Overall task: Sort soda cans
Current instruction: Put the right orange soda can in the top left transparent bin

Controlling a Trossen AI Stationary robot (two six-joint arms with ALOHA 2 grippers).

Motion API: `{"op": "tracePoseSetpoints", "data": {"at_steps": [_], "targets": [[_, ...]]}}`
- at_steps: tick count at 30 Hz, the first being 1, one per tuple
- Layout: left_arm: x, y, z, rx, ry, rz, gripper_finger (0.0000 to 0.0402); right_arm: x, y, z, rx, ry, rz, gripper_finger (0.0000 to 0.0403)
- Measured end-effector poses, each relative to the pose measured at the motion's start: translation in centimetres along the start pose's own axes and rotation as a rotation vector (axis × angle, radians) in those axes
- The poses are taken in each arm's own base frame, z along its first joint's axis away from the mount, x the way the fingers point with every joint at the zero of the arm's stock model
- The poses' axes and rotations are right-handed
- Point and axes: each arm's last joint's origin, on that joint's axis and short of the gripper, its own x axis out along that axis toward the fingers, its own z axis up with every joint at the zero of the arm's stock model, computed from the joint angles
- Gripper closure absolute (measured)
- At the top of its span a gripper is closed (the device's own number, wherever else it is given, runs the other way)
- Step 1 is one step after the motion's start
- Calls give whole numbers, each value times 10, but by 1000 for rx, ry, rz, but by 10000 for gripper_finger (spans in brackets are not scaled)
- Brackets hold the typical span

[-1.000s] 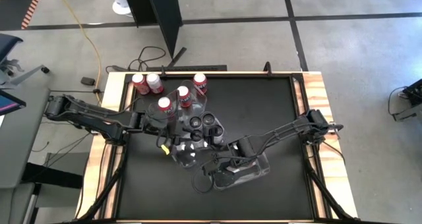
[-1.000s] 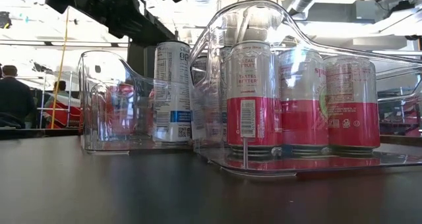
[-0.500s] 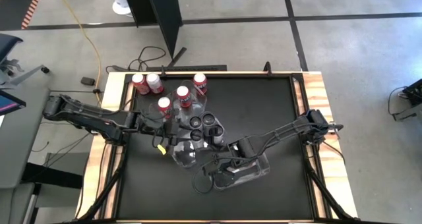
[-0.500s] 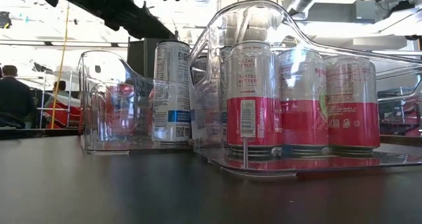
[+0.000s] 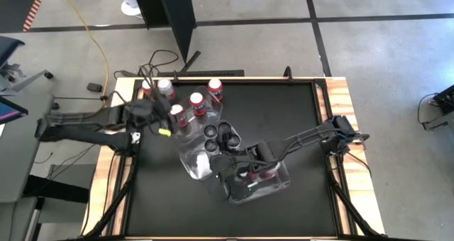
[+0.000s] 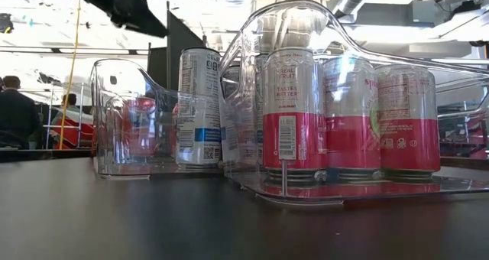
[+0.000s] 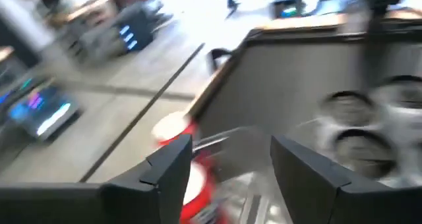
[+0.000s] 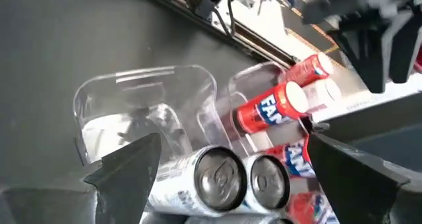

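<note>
the soda cans [image 5: 196, 103] all stand upright, silver tops up. red ones cluster at the far left: two by the far edge, one further right, two more just nearer. white-and-silver cans [image 5: 221, 135] stand together near the middle. in the low view, white-and-red cans [image 6: 296, 115] stand in a row at the right.

— What are the surfaces like?
— Soda cans [image 6: 293, 115] of glossy printed metal with brushed silver tops [image 8: 219, 175]. Clear, shiny plastic tubs [image 6: 130, 118], smooth-walled.
— And the table?
— Matt black top [image 5: 284, 120], edged in pale bare wood [image 5: 343, 106]. Matt dark arms [image 5: 85, 131].
</note>
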Motion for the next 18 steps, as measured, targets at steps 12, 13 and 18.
{"op": "tracePoseSetpoints", "data": {"at_steps": [12, 13, 18], "targets": [[36, 91, 22, -155, 328, 404, 75, 12, -57, -13, 12, 2, 82, 6], [41, 100, 26, -162, 362, 428, 71, 13, -61, -14, 6, 0, 87, 6], [78, 138, 40, -167, 476, 353, 65, 6, -83, -21, -32, 8, 125, 6]]}}
